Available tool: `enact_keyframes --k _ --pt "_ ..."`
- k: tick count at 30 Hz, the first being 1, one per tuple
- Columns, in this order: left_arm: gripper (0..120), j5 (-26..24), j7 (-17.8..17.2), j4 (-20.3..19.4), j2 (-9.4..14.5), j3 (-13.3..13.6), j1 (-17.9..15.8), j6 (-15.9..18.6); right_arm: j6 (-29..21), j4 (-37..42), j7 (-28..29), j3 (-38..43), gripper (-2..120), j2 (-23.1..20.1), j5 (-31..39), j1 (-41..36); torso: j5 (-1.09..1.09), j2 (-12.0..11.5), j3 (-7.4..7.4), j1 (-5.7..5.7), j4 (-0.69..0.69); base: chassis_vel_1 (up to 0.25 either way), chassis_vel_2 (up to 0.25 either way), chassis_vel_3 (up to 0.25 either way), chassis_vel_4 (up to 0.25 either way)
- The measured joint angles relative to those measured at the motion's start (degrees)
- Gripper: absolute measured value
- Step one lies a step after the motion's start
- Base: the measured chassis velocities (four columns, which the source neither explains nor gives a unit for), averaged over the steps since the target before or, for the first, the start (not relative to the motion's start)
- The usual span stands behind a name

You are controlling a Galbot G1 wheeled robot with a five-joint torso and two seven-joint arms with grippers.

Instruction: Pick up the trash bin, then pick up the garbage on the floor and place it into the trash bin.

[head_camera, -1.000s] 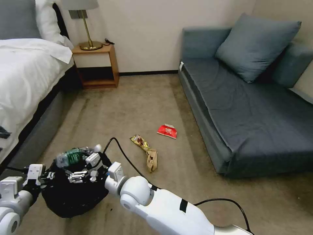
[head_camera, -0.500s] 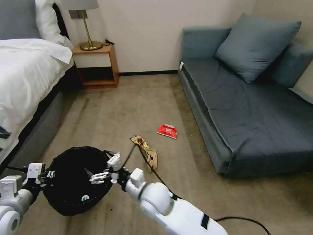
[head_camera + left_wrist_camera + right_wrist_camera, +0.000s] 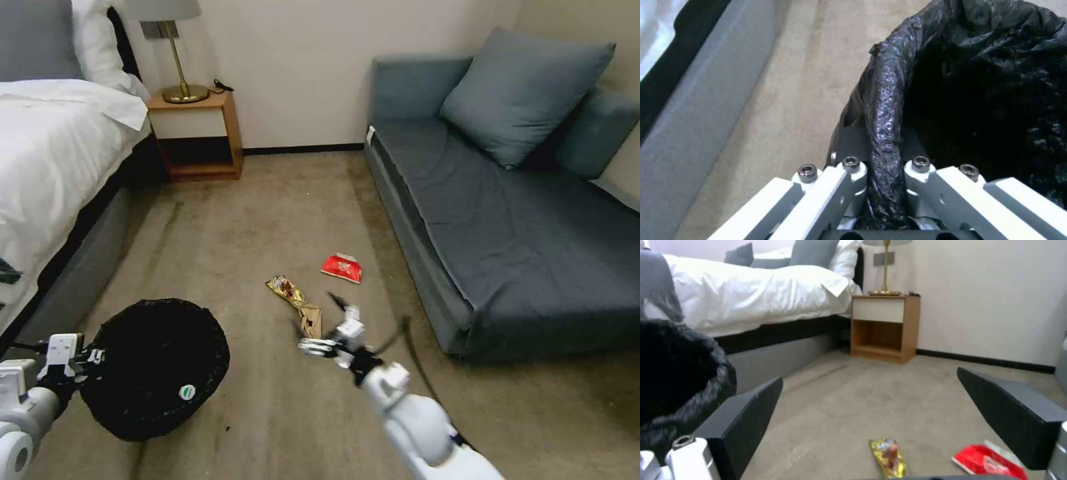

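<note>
Trash bin (image 3: 157, 370) with black bag sits lower left of the head view on the carpet (image 3: 267, 220) beside the bed (image 3: 47, 173), a bottle cap (image 3: 187, 392) showing inside; left claw (image 3: 882, 186) is clamped on its bagged rim. Right claw (image 3: 327, 333), lower centre, is spread wide and empty, just beside the brown paper wrapper (image 3: 311, 321). Gold-red snack wrapper (image 3: 286, 290) touches the brown one; red-white packet (image 3: 343, 268) lies apart nearer the sofa (image 3: 507, 220).
</note>
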Motion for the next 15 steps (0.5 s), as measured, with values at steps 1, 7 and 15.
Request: enact_keyframes --k 1,7,15 --pt "5 0.0 0.0 0.0 -0.2 0.0 0.1 0.0 1.0 -0.1 -0.4 0.7 100 -0.1 -0.2 -0.7 0.00 0.0 0.00 0.00 0.01 0.000 0.000 0.000 0.000" --pt "5 0.1 0.0 -0.6 -0.4 -0.2 0.4 0.0 2.6 -0.8 -1.5 0.1 100 0.3 -1.2 -1.3 0.00 0.0 0.00 0.00 0.02 0.000 0.000 0.000 0.000" --pt "5 0.1 0.0 -0.5 -0.4 -1.1 0.8 0.0 2.2 -1.9 -1.5 -1.3 100 1.2 -1.5 -0.9 -0.01 0.0 0.00 0.00 0.03 -0.055 0.055 0.063 -0.056"
